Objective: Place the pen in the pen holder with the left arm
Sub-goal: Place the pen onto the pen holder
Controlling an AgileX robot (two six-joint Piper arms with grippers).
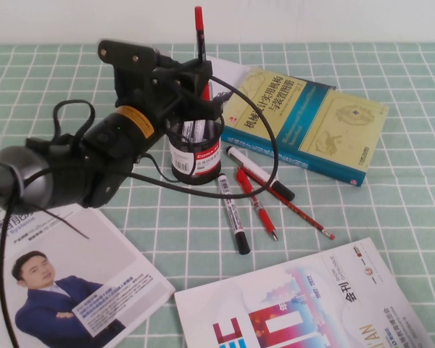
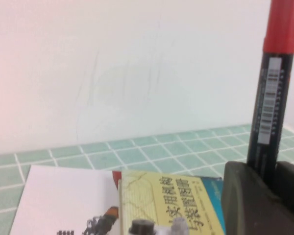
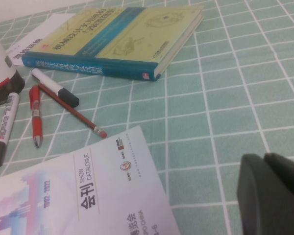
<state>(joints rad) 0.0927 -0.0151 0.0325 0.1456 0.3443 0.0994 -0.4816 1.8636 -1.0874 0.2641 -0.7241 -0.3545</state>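
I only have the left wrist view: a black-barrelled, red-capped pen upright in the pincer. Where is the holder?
Observer: The black pen holder appears right below the left pincer, which grips the pen.
Operator: Anything beside it?
Observer: A grey-and-black marker and an all-red pen lie to its right.
Operator: Right arm?
Observer: The right pincer is over the green checked cloth, apart from the holder.
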